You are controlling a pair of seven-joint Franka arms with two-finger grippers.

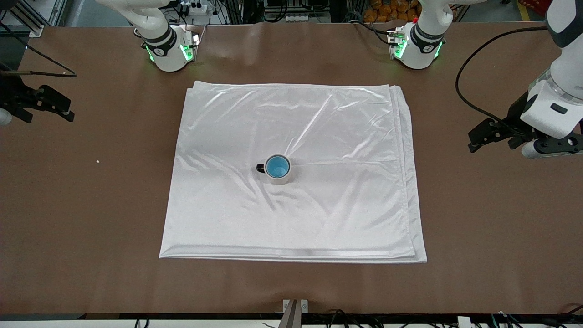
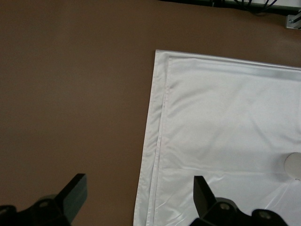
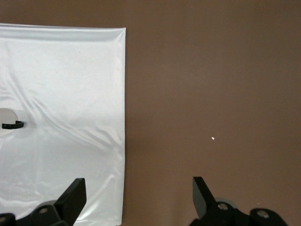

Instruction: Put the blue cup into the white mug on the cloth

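The blue cup point(image 1: 277, 166) sits inside the white mug point(image 1: 281, 179), which stands upright near the middle of the cloth point(image 1: 319, 136); its dark handle points toward the right arm's end of the table. My left gripper point(image 1: 479, 135) is open and empty over bare table beside the cloth's edge. In the left wrist view the gripper point(image 2: 138, 188) is over the edge of the cloth point(image 2: 225, 132), and a sliver of the mug point(image 2: 294, 165) shows. My right gripper point(image 1: 68, 109) is open and empty over bare table. The right wrist view point(image 3: 137, 188) shows the cloth point(image 3: 61, 117) and the mug point(image 3: 5, 121).
The brown table point(image 1: 478, 228) lies all round the cloth. A tiny white speck point(image 1: 97, 161) lies on it toward the right arm's end. A black cable point(image 1: 469, 100) hangs by the left arm. A metal bracket point(image 1: 295, 307) sits at the table's nearest edge.
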